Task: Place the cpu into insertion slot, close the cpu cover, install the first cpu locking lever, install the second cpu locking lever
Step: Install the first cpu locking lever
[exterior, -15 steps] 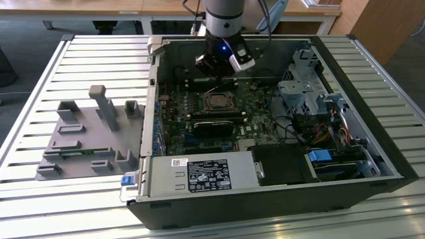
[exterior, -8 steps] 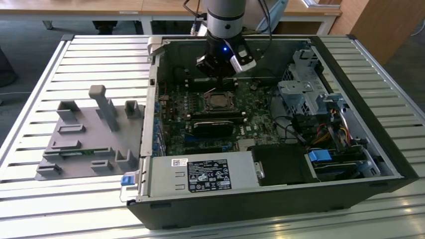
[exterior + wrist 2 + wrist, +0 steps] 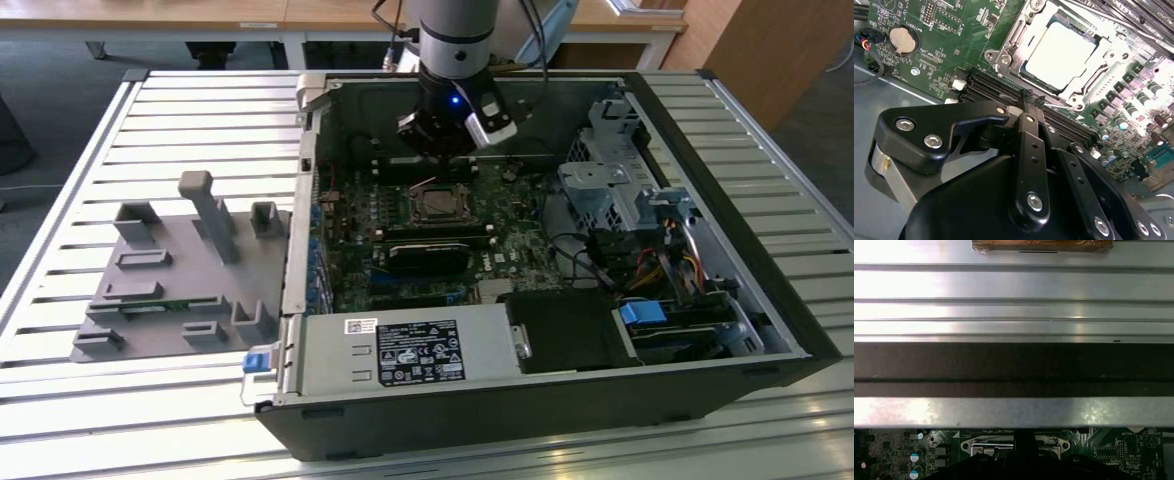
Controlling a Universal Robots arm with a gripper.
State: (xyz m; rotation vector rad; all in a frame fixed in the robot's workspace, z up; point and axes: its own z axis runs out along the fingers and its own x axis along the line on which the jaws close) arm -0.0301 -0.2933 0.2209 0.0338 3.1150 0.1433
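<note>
Gripper [image 3: 1030, 97]: fingers pressed together, holding nothing, tips just off the socket's edge, over the memory slots [image 3: 989, 87] | cpu [image 3: 1061, 55]: seated in the slot [image 3: 1006, 60], pale top showing through the cover [image 3: 1099, 60] lying over it | exterior view: arm [image 3: 454, 40] above the socket [image 3: 441, 203] inside the open case [image 3: 787, 330]

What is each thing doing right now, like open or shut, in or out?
cpu: lying flat in the insertion slot.
insertion slot: filled by the cpu.
cpu cover: down around the cpu, framing it.
hand: fingertips together, holding nothing, just beside the socket.
computer case: side open, motherboard showing.
motherboard: mounted inside the case.
</note>
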